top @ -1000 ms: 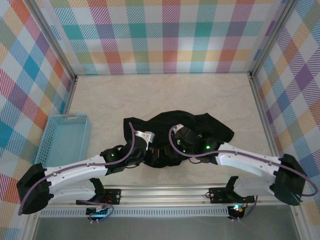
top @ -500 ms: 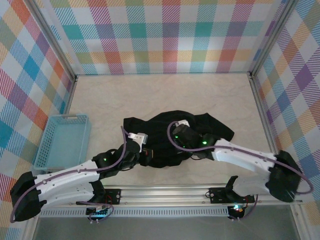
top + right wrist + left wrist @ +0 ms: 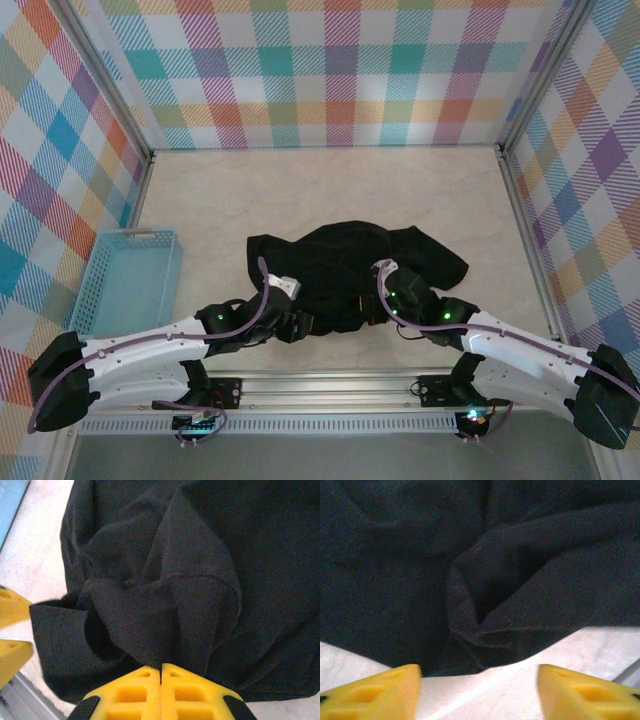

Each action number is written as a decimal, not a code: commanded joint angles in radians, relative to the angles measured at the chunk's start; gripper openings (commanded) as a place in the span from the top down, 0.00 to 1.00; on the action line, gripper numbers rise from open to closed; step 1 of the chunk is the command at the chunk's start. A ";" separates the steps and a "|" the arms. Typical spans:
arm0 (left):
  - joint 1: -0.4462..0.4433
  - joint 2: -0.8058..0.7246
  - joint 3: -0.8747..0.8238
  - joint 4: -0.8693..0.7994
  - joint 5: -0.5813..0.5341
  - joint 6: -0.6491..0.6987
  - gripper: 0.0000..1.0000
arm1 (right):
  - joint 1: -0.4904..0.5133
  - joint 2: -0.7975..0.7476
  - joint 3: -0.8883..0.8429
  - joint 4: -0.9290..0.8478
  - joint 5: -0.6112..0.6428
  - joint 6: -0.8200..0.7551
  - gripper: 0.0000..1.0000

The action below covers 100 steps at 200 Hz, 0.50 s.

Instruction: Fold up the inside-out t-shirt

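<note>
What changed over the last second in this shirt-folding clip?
The left gripper opened, letting go of the t-shirt at its near edge, and backed off slightly. The right gripper closed on a fold of fabric and shifted right. The shirt's outline and the blue basket stayed put.

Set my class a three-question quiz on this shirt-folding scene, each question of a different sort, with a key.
1. In the top view, on which side of the t-shirt does the blue basket stand?
2. True or false: the left hand is open and holds nothing.
3. The right hand is shut on: A) t-shirt fabric; B) the basket; C) nothing.
Key: 1 left; 2 true; 3 A.
</note>
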 commanded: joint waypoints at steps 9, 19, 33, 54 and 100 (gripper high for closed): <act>-0.010 0.023 0.107 -0.012 -0.021 0.035 0.25 | 0.002 -0.026 -0.037 0.048 -0.042 0.020 1.00; -0.011 0.051 0.130 0.007 -0.015 0.031 0.22 | 0.004 -0.024 -0.048 0.043 -0.049 0.022 1.00; -0.013 0.115 0.164 0.052 0.023 0.030 0.22 | 0.011 -0.023 -0.054 0.024 -0.038 0.035 1.00; -0.037 0.238 0.225 0.049 0.015 0.031 0.26 | 0.014 -0.022 -0.052 -0.006 -0.014 0.045 0.93; -0.089 0.354 0.243 0.050 -0.017 0.018 0.46 | 0.017 0.004 0.025 -0.059 0.006 0.003 0.63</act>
